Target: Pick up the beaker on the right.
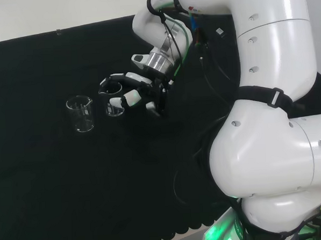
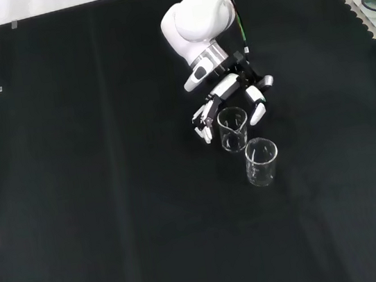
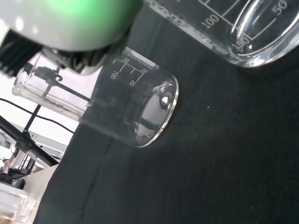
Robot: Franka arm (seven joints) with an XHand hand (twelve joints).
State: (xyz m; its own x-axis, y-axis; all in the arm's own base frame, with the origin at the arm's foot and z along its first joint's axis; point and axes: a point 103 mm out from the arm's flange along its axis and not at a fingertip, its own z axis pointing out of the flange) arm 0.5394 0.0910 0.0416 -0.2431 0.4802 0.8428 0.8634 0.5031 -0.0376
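Two clear glass beakers stand on the black cloth. In the head view, one beaker (image 1: 80, 113) stands alone at the left and the other beaker (image 1: 114, 99) sits inside the hand (image 1: 140, 94). In the front view the hand (image 2: 233, 89) reaches down from the top, with its fingers (image 2: 203, 120) on one side of the farther beaker (image 2: 233, 129) and its thumb (image 2: 259, 110) on the other. Small gaps show on both sides, and that beaker rests on the cloth. The nearer beaker (image 2: 262, 161) stands free just below it. The wrist view shows a large close beaker (image 3: 243, 32) and a smaller one (image 3: 131, 107).
The arm's white links (image 1: 268, 119) take up the right of the head view. The cloth's scalloped edge (image 2: 360, 18) runs down the right side of the front view, and bare cloth (image 2: 98, 196) stretches left of the beakers.
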